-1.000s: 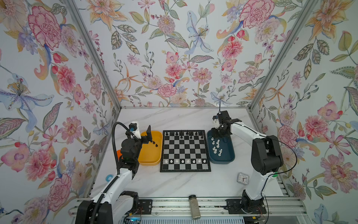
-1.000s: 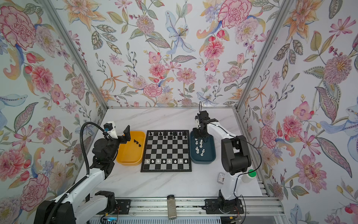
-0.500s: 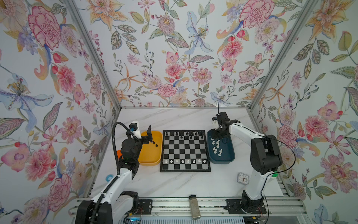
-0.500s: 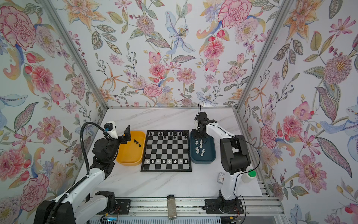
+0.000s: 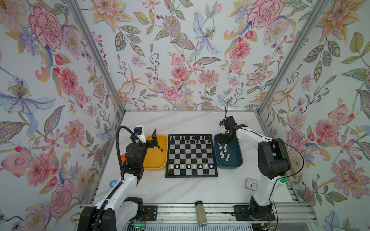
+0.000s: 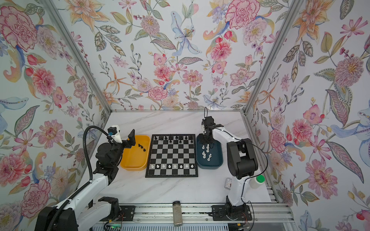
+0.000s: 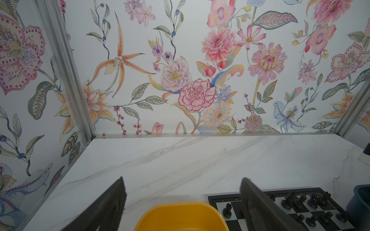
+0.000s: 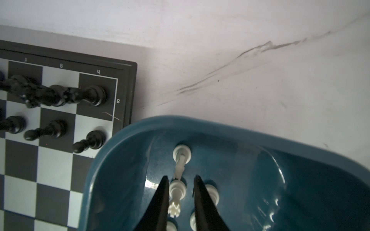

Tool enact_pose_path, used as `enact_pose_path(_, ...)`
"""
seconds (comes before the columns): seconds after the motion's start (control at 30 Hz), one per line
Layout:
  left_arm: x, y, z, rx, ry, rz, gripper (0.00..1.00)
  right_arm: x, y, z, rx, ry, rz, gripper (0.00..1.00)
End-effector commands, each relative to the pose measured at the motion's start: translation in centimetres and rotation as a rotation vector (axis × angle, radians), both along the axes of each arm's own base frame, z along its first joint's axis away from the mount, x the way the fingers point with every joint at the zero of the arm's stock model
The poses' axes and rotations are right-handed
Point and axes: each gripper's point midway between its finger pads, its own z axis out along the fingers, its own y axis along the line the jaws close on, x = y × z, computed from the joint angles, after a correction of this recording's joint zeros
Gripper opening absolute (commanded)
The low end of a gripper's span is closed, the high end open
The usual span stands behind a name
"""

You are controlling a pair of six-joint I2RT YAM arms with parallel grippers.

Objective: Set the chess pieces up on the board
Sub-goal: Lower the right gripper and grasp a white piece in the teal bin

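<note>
Right tool (image 8: 181, 178) is down inside the blue tray (image 8: 120, 140), at the tray's far end in both top views.
Jaws set narrow, not closed. A crowned white piece (image 8: 177, 192) stands between them, and a dark sliver of tray shows on one side, so I judge it is not pinched yet.
The piece is upright with its long axis vertical, just inside the fingertips and in line with the tool.
Neighbours crowd it. One white piece (image 8: 181, 158) stands just past the tips and another (image 8: 212, 194) sits just outside one finger.
Left tool (image 7: 182, 178) is spread wide and empty over the back of the yellow tray (image 7: 180, 208), well apart across the board (image 5: 191, 156). The right arm is clearly the nearer.
The board carries black pieces (image 5: 190, 138) on its far rows and one row of white pawns (image 5: 190, 166) near the front.
Judgement: next comes a squeeze and a straight lift. Sideways drift would knock the neighbours.
</note>
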Motion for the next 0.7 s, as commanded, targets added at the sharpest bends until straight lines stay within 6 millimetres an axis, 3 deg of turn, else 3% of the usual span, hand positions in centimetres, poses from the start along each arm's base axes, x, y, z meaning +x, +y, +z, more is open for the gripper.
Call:
enact_pose_path(0.0,-0.05,-0.36,1.70,-0.006,-0.040,-0.011,0.90,-0.51,0.02,-1.40,-0.012,0.031,-0.012,0.24)
enact_pose_path(0.4,-0.22,-0.42,1.88,-0.003,-0.046,-0.011,0.90,-0.22,-0.04,-1.81,-0.016,0.028,-0.025,0.24)
enact_pose_path(0.67,-0.25,-0.60,1.98,-0.001,-0.048,-0.017,0.90,-0.10,0.00,-2.26,-0.013,0.034,-0.029,0.19)
